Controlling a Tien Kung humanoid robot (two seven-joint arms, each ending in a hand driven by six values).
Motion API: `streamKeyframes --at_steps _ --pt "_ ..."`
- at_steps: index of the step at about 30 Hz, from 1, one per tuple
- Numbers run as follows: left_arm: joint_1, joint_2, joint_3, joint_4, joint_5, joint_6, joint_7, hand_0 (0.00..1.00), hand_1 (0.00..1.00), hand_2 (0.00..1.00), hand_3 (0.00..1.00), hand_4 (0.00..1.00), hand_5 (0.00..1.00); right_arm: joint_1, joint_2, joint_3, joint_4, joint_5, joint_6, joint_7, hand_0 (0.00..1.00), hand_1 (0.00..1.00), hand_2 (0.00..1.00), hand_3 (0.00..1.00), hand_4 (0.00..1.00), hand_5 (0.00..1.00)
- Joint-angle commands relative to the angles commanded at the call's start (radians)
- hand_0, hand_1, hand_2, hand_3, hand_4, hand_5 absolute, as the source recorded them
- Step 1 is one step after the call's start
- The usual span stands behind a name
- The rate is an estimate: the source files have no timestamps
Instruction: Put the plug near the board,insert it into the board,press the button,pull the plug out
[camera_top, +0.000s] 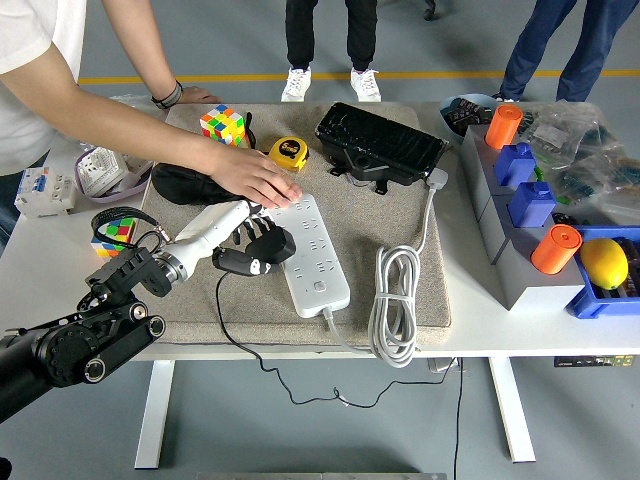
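left robot hand (258, 247) letting go of black plug (243, 262), at left edge of white board (313, 252) | board's long axis runs near-to-far (slightly slanted) | sockets lie rightward of plug | person's hand (257, 178) rests on far end | right arm unseen

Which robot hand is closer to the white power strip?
The left. The left hand is letting go of the black plug at the left edge of the white power strip. The right hand is not in view.
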Motion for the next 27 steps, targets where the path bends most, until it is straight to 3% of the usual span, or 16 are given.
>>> streamKeyframes --at_steps 9,10,12,15,16,21,22,27 --pt "0.004 0.002 -0.010 -0.006 0.001 -0.004 0.001 0.300 0.478 0.526 0.590 0.998 0.316 0.000 0.001 0.001 0.000 -0.001 0.001 0.000 0.608 0.612 0.565 0.544 0.754 0.251" --pt "0.005 0.002 -0.013 -0.008 0.002 -0.006 0.001 0.308 0.481 0.525 0.616 0.998 0.378 0.000 0.001 0.000 0.000 -0.001 0.001 0.000 0.608 0.612 0.566 0.545 0.755 0.250" --pt "0.007 0.003 -0.018 -0.012 0.004 -0.007 0.001 0.308 0.481 0.525 0.616 0.998 0.378 0.000 0.001 0.001 0.000 -0.001 0.001 0.000 0.608 0.612 0.566 0.545 0.755 0.250" --pt "0.013 0.004 -0.031 -0.023 0.006 -0.010 0.002 0.308 0.481 0.525 0.616 0.998 0.378 0.000 0.001 0.001 0.000 -0.002 0.002 0.000 0.608 0.612 0.566 0.545 0.755 0.250" --pt "0.016 0.005 -0.036 -0.029 0.008 -0.010 0.002 0.313 0.489 0.532 0.640 0.998 0.434 -0.001 0.001 0.001 0.000 -0.002 0.002 0.000 0.608 0.612 0.566 0.545 0.756 0.249" --pt "0.033 0.009 -0.068 -0.067 0.007 -0.008 0.004 0.313 0.489 0.532 0.640 0.998 0.434 -0.002 0.001 -0.002 0.000 -0.001 0.002 0.001 0.608 0.612 0.566 0.545 0.756 0.249" --pt "0.035 0.009 -0.074 -0.073 0.006 -0.009 0.004 0.419 0.551 0.597 0.689 0.998 0.462 -0.002 0.002 -0.002 0.000 -0.001 0.002 0.001 0.608 0.611 0.566 0.545 0.755 0.247" --pt "0.064 0.014 -0.107 -0.119 0.000 0.007 -0.018 0.419 0.551 0.597 0.689 0.998 0.462 -0.002 0.003 0.001 0.001 -0.002 0.002 0.001 0.608 0.611 0.566 0.545 0.755 0.247"
